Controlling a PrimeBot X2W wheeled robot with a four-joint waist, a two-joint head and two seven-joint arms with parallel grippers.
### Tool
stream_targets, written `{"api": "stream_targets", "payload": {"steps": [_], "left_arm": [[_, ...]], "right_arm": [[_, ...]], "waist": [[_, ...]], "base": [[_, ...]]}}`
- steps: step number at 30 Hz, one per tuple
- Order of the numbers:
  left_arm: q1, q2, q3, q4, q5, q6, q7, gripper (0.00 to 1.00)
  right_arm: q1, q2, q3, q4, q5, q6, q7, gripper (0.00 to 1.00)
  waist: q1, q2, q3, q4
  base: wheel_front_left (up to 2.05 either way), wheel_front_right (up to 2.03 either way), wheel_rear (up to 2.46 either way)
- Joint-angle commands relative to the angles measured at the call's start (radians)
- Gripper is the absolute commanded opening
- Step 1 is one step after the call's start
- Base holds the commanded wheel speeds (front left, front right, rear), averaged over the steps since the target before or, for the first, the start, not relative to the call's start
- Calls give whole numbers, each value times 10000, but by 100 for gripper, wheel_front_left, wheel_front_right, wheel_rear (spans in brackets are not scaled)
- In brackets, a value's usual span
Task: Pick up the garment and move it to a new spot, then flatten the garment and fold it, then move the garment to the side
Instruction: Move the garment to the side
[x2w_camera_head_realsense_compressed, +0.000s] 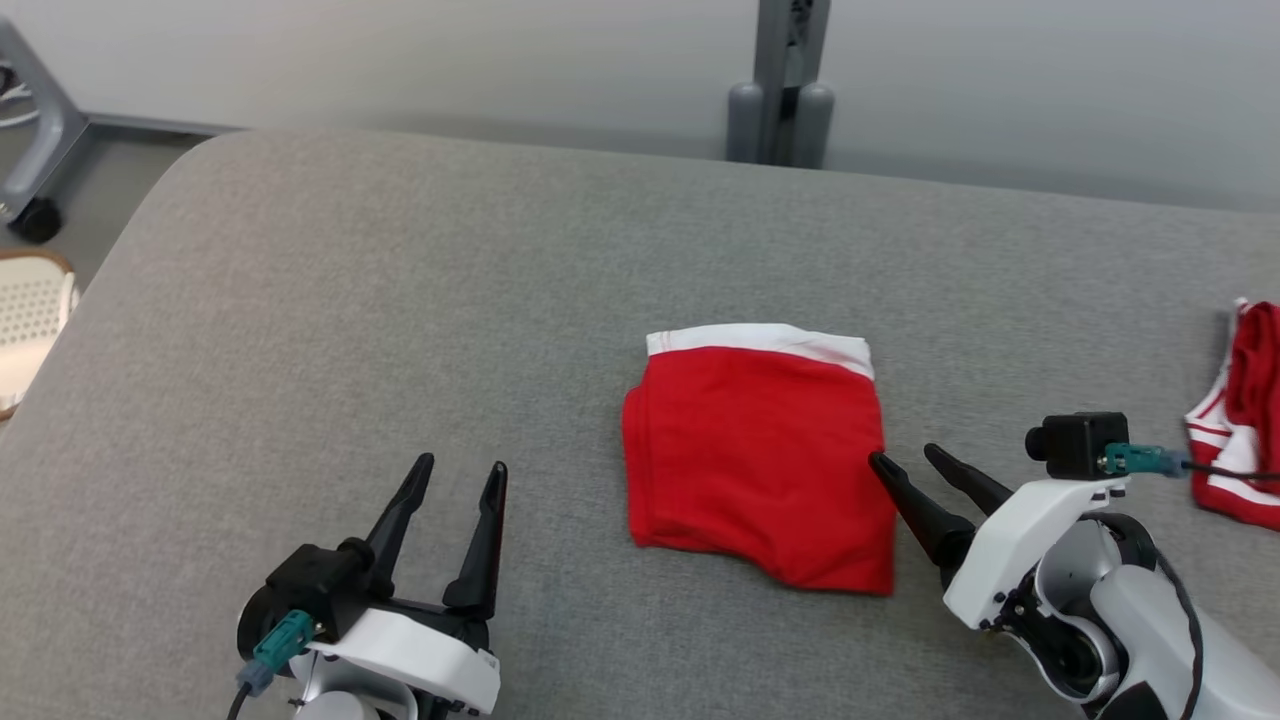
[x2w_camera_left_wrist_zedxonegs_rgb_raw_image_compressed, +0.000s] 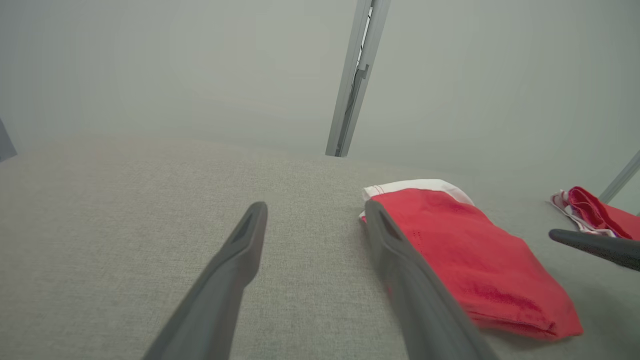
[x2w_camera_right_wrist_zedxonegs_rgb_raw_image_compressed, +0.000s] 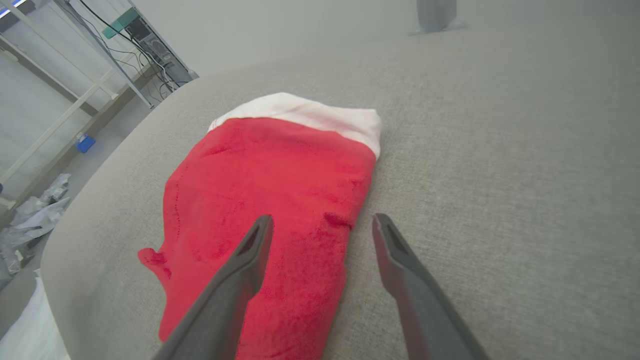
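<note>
A red garment (x2w_camera_head_realsense_compressed: 760, 455) with a white band along its far edge lies folded into a rough square on the grey table (x2w_camera_head_realsense_compressed: 400, 300). My right gripper (x2w_camera_head_realsense_compressed: 905, 458) is open at the garment's right edge, its left finger over the cloth, nothing held. In the right wrist view the garment (x2w_camera_right_wrist_zedxonegs_rgb_raw_image_compressed: 270, 200) lies under the left finger (x2w_camera_right_wrist_zedxonegs_rgb_raw_image_compressed: 240, 270) and the right finger is over bare table. My left gripper (x2w_camera_head_realsense_compressed: 462, 466) stands open over bare table, well left of the garment. In the left wrist view the garment (x2w_camera_left_wrist_zedxonegs_rgb_raw_image_compressed: 465, 255) lies partly behind and to the right of the right finger (x2w_camera_left_wrist_zedxonegs_rgb_raw_image_compressed: 400, 260).
A second red and white cloth (x2w_camera_head_realsense_compressed: 1240, 420) lies bunched at the table's right edge. A grey post (x2w_camera_head_realsense_compressed: 785, 80) stands behind the far edge. A woven basket (x2w_camera_head_realsense_compressed: 30, 320) and a wheeled frame (x2w_camera_head_realsense_compressed: 35, 150) sit on the floor at left.
</note>
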Motion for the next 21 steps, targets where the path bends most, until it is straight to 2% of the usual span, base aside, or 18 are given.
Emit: {"api": "stream_targets", "payload": {"steps": [1,4,6,14,20,21], "left_arm": [[-199,33,-114,-25,-31,44,-25,100],[-375,36,-347,7,-100,90,-25,100],[-410,39,-404,4,-141,132,-25,100],[-548,37,-528,-36,-253,157,-25,100],[-632,36,-633,-90,-279,180,-25,100],[-640,37,-645,-105,-282,191,-26,100]], "right_arm": [[-238,-197,199,127,815,1,426,100],[-730,-478,572,517,2019,1,1112,100],[-923,-589,792,678,2398,1,1337,100],[-1428,-595,1297,1047,3668,1,1860,100],[-1724,-534,1780,1311,4172,1,1834,100],[-1790,-548,1902,1329,4168,1,1809,56]], "waist": [[0,0,335,363],[0,0,579,709],[0,0,668,869],[0,0,908,1293],[0,0,1040,1520],[0,0,1058,1542]], "base": [[0,0,0],[0,0,0],[0,0,0],[0,0,0],[0,0,0],[0,0,0]]}}
